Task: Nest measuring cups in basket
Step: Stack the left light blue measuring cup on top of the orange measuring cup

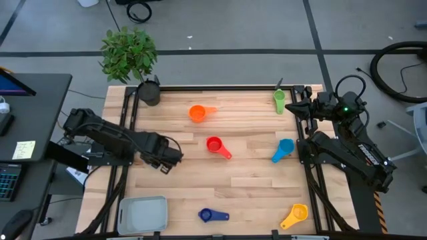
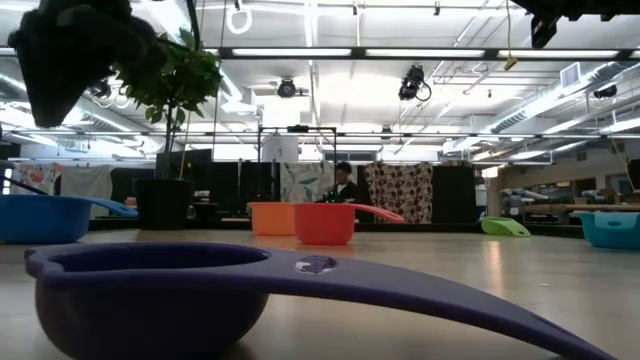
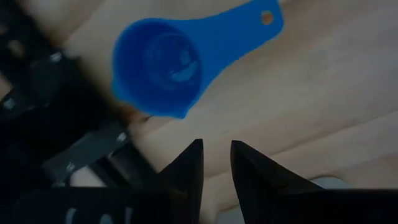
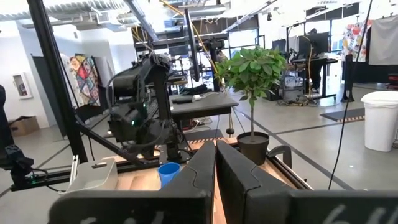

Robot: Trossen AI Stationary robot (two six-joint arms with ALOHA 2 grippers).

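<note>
Six measuring cups lie on the wooden table, each on its base: orange [image 1: 197, 113], green [image 1: 279, 101], red [image 1: 215, 145], light blue [image 1: 283, 149], dark blue [image 1: 207, 215] and yellow [image 1: 295, 215]. Another blue cup [image 3: 161, 68] sits on the table near the left edge, hidden under my left arm in the high view. My left gripper [image 3: 216, 152] points down over it, well above the table, open by a narrow gap with nothing between the fingers. The grey basket [image 1: 142, 215] stands at the near left corner. My right gripper [image 4: 216, 155] waits shut at the far right, raised.
A potted plant [image 1: 137, 63] stands at the far left corner. Black frame rails [image 1: 127, 127] run along the table's left and right sides. People and furniture show in the room beyond the table.
</note>
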